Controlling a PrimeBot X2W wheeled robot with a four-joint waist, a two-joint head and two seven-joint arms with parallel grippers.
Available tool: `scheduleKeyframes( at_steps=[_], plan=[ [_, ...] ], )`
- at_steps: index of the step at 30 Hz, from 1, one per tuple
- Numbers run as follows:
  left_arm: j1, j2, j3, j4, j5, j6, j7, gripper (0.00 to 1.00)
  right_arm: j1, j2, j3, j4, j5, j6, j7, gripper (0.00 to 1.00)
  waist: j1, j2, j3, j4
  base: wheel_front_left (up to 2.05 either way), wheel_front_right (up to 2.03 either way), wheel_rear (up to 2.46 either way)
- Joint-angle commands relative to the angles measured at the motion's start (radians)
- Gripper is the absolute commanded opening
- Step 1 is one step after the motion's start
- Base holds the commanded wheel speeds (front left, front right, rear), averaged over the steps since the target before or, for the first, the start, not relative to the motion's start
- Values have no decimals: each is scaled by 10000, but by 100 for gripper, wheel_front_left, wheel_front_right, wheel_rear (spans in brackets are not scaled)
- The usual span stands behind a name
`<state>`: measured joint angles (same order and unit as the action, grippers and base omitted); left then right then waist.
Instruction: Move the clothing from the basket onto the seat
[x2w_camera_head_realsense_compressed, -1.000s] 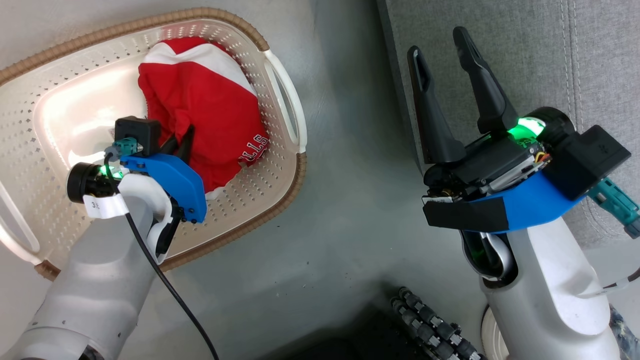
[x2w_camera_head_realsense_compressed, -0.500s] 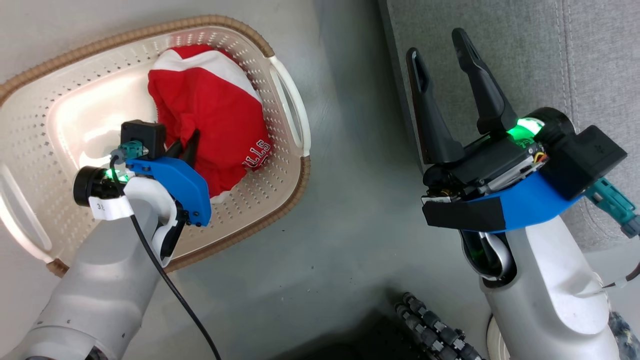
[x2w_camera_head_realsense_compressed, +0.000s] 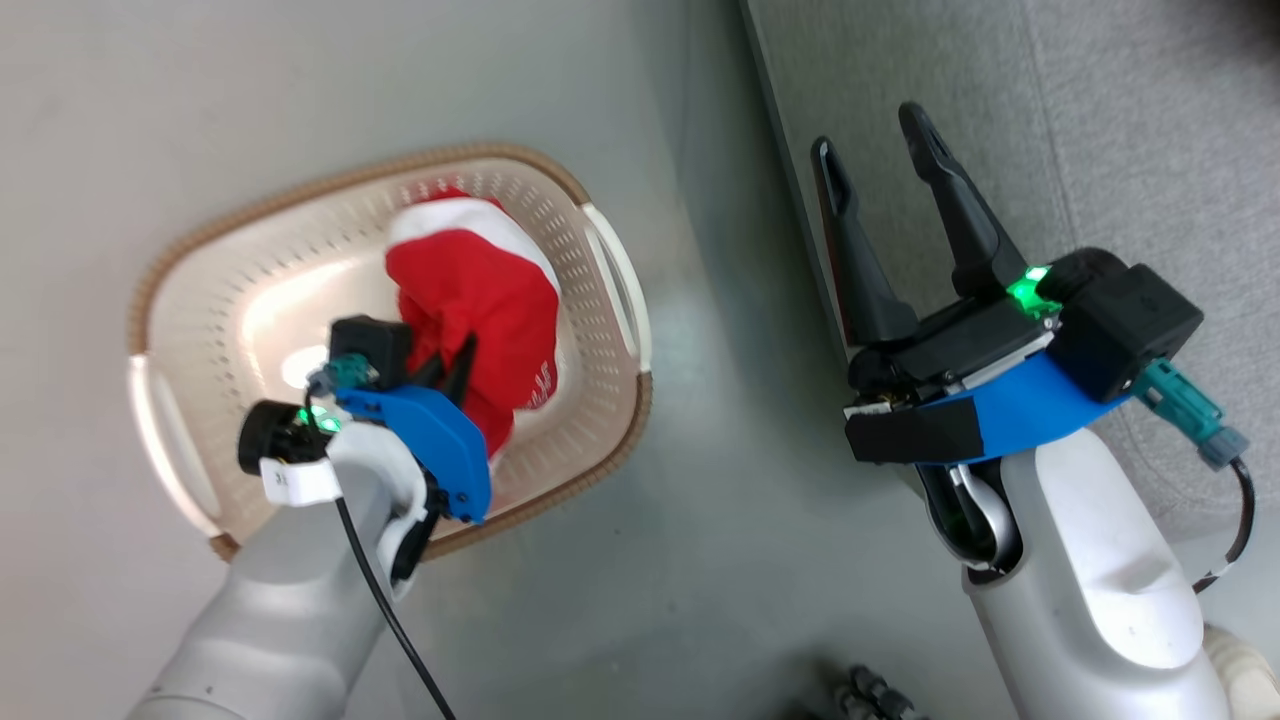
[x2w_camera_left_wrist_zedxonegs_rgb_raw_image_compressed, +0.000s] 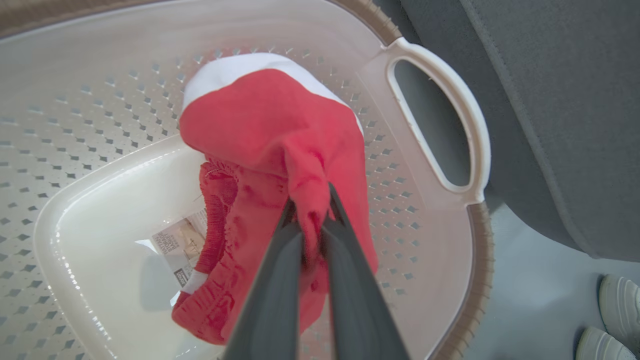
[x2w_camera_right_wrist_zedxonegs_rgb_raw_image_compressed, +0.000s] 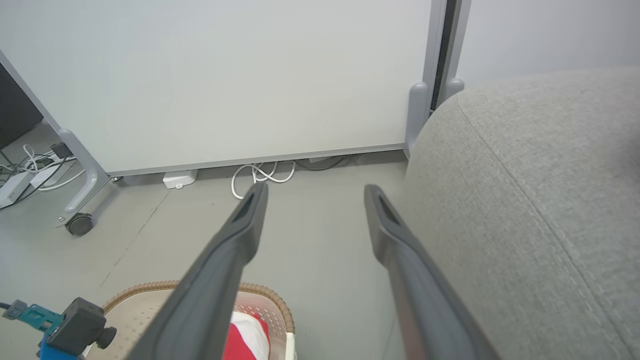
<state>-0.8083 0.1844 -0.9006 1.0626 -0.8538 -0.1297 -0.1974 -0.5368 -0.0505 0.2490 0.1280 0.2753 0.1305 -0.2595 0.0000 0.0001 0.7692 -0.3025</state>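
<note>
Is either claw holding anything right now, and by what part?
The left gripper pinches a bunched fold of the red clothing; the right gripper holds nothing.

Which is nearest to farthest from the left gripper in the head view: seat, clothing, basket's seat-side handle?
1. clothing: pinched in the shut left gripper, touching it.
2. basket's seat-side handle: to the gripper's right, on the rim.
3. seat: far right of the view, well beyond the handle.

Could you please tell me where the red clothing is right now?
In the head view the red clothing hangs bunched inside the right half of the basket, pinched by the shut left end effector, with the seat further right.
</note>
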Motion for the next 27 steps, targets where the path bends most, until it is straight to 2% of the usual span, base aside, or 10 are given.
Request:
scheduleKeyframes(
  at_steps=[1, 17, 27],
  plan=[
    [146, -72, -121, -89, -122, -9, -99, 0, 233, -1, -76, 105, -119, 5, 26, 100, 0, -1, -885, 446, 0, 0, 0],
    [1029, -505, -1255, -1174, -941, -9, -669, 0, 1549, -4, -536, 274, -441, 5, 884, 100, 0, -1, -4332, 1707, 0, 0, 0],
    [810, -503, -1350, -2090, -635, -9, -687, 0, 2490, -4, -615, 175, -467, 5, 1392, 100, 0, -1, -5617, 2255, 0, 0, 0]
  ],
)
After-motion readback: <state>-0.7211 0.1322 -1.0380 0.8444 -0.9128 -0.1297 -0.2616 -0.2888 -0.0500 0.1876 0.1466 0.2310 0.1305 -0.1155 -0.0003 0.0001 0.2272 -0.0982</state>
